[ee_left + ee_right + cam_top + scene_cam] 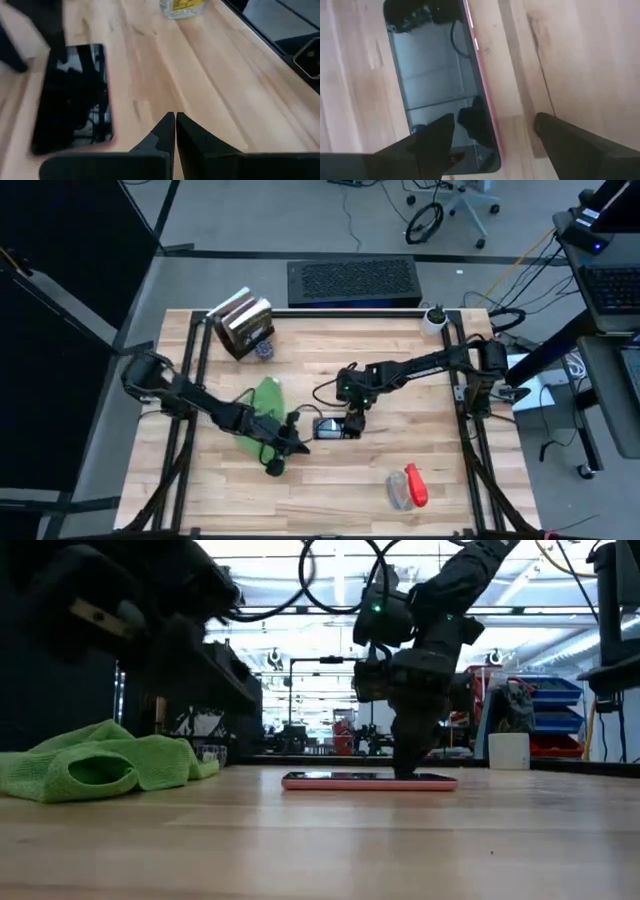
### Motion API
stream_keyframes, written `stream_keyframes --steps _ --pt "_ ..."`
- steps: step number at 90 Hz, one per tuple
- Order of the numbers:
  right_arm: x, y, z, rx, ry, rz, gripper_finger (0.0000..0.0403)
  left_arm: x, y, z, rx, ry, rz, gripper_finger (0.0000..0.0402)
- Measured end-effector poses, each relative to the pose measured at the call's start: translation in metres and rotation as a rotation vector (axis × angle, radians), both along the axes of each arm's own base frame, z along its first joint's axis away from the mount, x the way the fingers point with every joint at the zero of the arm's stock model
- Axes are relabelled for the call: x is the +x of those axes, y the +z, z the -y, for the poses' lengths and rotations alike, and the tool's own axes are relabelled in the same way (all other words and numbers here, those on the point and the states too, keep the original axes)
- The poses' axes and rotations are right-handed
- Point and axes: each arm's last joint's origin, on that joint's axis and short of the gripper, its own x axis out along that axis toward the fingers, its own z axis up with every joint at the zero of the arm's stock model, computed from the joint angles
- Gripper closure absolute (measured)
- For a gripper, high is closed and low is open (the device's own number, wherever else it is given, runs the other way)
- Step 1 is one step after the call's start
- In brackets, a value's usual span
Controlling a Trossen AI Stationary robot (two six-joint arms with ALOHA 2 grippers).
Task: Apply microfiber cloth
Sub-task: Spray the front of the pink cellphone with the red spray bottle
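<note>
From above we see the bright green microfiber cloth (266, 408) lying crumpled on the light wooden slat table (330, 490), left of centre, with the left arm stretched across it. In the low view the same cloth (100, 761) sits as a soft heap at the left, resting on the wood, and nothing grips it there.

Just right of the cloth lies a flat black-screened phone with a pink edge (335, 427). The low view shows it (368, 780) flat on the table with the right gripper (413, 768) coming straight down onto it. The right wrist view adds what the others do not: the right gripper's two dark fingers (427, 142) stand wide apart, one over the glass near the phone's end, the other over bare wood beside its pink edge (485, 107); they clamp nothing.

The left gripper (285, 448) hangs just near of the cloth and left of the phone. Its wrist view shows the finger tips (167, 125) pressed together with only a hairline between them, holding nothing, the phone (75, 95) lying ahead.

At the near right a clear spray bottle with a red trigger (408, 487) lies on its side; we cannot tell how much liquid it holds. At the far left stands a box-like stack of books (243, 323).
</note>
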Motion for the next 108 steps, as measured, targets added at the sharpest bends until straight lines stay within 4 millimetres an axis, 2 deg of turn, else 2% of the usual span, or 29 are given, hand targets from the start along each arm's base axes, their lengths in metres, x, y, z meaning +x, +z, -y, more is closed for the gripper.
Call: stream_keyframes --steps 16,35,52,86,108 --pt "0.003 0.000 -0.001 -0.002 0.027 0.034 0.0128 0.032 -0.013 0.005 0.073 -0.015 -0.005 0.0402" --pt "0.006 0.001 -0.003 0.024 0.062 0.075 0.0128 0.053 -0.034 -0.001 0.135 0.088 -0.040 0.0402" --pt "0.006 0.001 -0.006 0.082 0.095 0.082 0.0128 0.058 -0.042 -0.005 0.163 0.142 -0.042 0.0402" --pt "0.011 -0.010 -0.012 0.168 0.133 0.088 0.0128 0.059 -0.044 -0.014 0.181 0.170 -0.056 0.0402" --pt "0.013 -0.010 -0.013 0.205 0.148 0.109 0.0132 0.059 -0.044 -0.016 0.187 0.178 -0.059 0.0402"
